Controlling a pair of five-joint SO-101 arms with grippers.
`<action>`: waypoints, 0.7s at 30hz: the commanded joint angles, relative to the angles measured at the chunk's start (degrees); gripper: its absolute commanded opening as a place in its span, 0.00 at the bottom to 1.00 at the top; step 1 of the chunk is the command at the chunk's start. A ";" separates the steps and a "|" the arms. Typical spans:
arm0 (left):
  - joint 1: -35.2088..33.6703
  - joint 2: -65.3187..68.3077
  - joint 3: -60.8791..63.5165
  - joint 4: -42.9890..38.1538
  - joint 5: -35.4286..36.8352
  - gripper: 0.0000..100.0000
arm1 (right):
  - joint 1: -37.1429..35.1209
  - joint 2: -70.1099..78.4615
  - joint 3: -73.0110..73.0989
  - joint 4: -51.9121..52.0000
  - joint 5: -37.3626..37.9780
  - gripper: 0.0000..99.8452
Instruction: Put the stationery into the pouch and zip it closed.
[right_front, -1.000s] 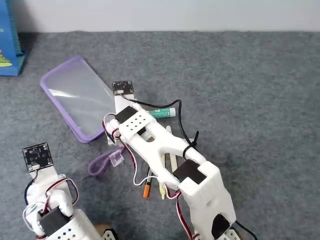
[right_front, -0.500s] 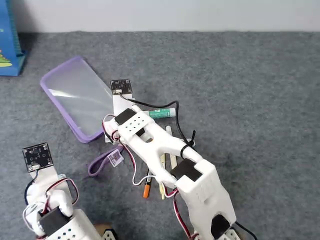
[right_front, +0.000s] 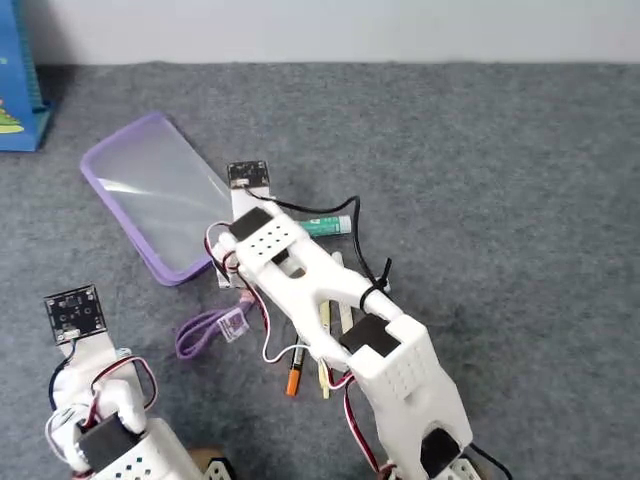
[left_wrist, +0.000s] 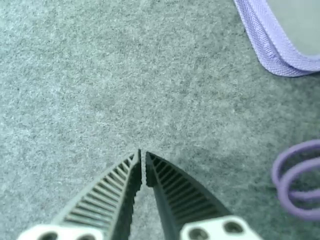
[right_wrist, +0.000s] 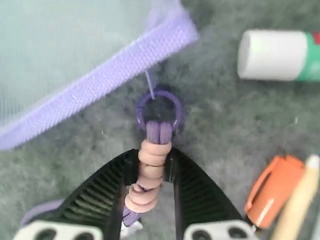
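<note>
Because my right gripper (right_wrist: 150, 159) is clamped on the cord (right_wrist: 152, 172) at the pouch (right_wrist: 95, 82) corner, pulling may drag the unheld pouch.

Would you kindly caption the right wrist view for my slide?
The right pincer clamps the pink sleeve on the pouch's strap, glue stick nearby.

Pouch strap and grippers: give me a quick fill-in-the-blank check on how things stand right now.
The right gripper is shut on a ____ strap tied to the pouch. The left gripper hangs ____ above bare carpet. The glue stick lies ____ the pouch, on the carpet. The pen cap near the right gripper is ____.
Missing words: purple; shut; outside; orange.
</note>
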 joint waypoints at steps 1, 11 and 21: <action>-0.44 -0.70 -1.45 -1.41 0.35 0.02 | -0.40 -0.92 -5.36 6.64 0.00 0.01; -0.44 -0.70 -1.45 -1.41 0.35 0.02 | 3.65 -0.92 -14.95 21.85 17.58 0.01; -0.44 -0.70 -1.45 -1.41 0.35 0.02 | 6.20 -2.68 -25.93 30.46 22.68 0.01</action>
